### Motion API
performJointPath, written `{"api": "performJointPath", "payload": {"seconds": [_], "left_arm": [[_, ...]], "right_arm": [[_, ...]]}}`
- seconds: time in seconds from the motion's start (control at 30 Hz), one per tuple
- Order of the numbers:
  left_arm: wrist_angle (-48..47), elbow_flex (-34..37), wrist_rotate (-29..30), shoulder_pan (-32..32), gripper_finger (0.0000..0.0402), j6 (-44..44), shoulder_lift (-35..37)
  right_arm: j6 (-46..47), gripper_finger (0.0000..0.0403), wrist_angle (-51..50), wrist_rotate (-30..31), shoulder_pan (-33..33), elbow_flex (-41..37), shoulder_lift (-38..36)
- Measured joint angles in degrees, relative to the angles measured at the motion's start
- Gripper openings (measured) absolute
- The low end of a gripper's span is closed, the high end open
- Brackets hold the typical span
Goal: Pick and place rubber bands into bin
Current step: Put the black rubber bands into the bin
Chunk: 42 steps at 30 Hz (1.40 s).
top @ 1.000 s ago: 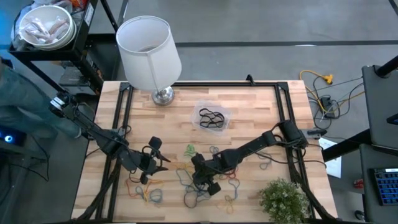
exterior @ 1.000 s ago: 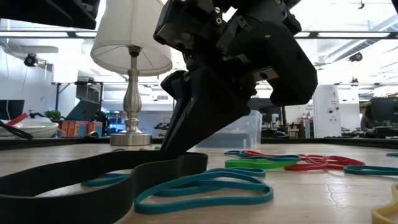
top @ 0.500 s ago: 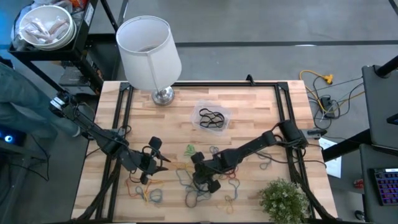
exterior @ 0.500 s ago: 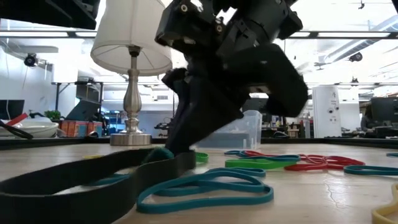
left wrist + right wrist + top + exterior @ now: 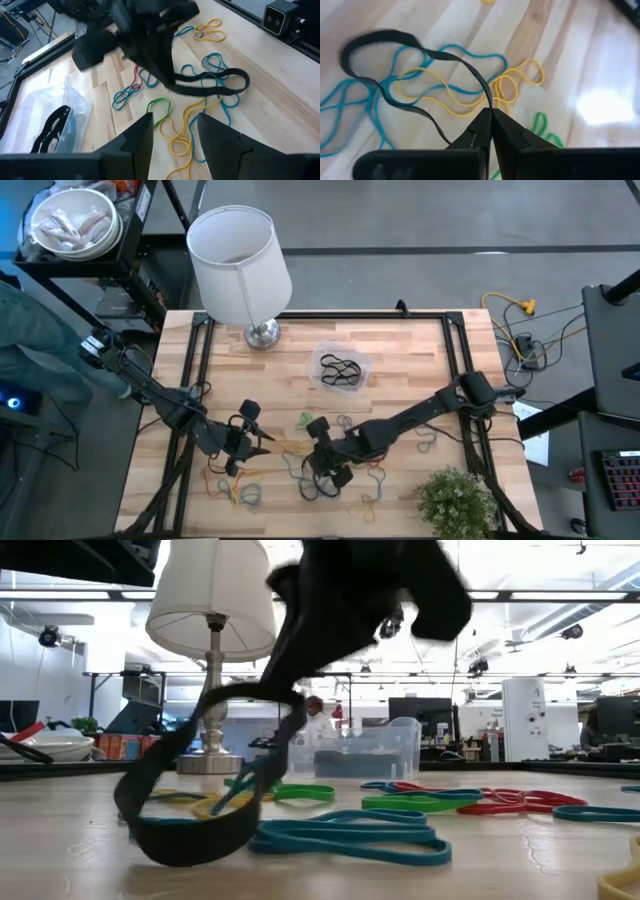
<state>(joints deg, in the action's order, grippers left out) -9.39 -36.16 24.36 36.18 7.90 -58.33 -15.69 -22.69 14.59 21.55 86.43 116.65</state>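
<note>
Holding one wide black rubber band point(image 5: 395, 65) pinched in shut tips, right gripper point(image 5: 490, 122) lifts it off table—few black loops in clear plastic bin point(image 5: 343, 369) already, many coloured bands point(image 5: 370, 476) left—left gripper point(image 5: 262, 439) waits, fingers apart, empty.

A big lamp with a white shade point(image 5: 238, 262) and a shiny metal foot point(image 5: 262, 334) stands at the far edge of the wooden table point(image 5: 400, 350). A small green plant point(image 5: 455, 502) sits at the near right corner. Off the table, up on a black shelf, there is a white bowl point(image 5: 73, 223) with pale things inside — too small to tell what. A yellow cable point(image 5: 508, 316) lies on the grey floor to the right. Far back in the room a person point(image 5: 318, 720) is standing.
</note>
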Motion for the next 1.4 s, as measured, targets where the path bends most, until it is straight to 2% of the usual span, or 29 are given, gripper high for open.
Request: {"api": "performJointPath", "payload": {"seconds": [0.13,0.43,0.77,1.03,1.17,1.3,1.4], "left_arm": [[-0.04,0.0,0.0,0.0,0.0139,0.0,-0.01],[0.02,0.0,0.01,-0.02,0.0139,0.0,-0.01],[0.13,0.0,0.02,-0.07,0.0139,0.0,-0.02],[0.11,0.0,0.02,-0.07,0.0139,0.02,-0.02],[-0.07,0.0,0.02,-0.04,0.0139,0.02,0.0],[-0.11,0.0,0.02,-0.04,0.0139,0.02,0.0],[-0.1,0.0,0.02,-0.04,0.0139,0.02,-0.02]], "right_arm": [[-0.97,0.0008,-0.78,4.47,1.61,0.02,-3.23],[-5.36,0.0008,-1.08,23.23,4.16,0.13,-10.49],[-8.94,0.0008,-0.73,36.18,-1.83,0.13,-13.1],[-3.69,0.0008,-0.77,36.74,-12.83,0.08,-12.75],[-0.01,0.0008,-0.96,34.87,-17.62,-1.23,-12.68],[3.47,0.0008,-1.16,31.67,-20.84,-3.64,-12.66],[5.77,0.0008,-1.11,31.59,-22.37,-6.0,-12.66]]}}
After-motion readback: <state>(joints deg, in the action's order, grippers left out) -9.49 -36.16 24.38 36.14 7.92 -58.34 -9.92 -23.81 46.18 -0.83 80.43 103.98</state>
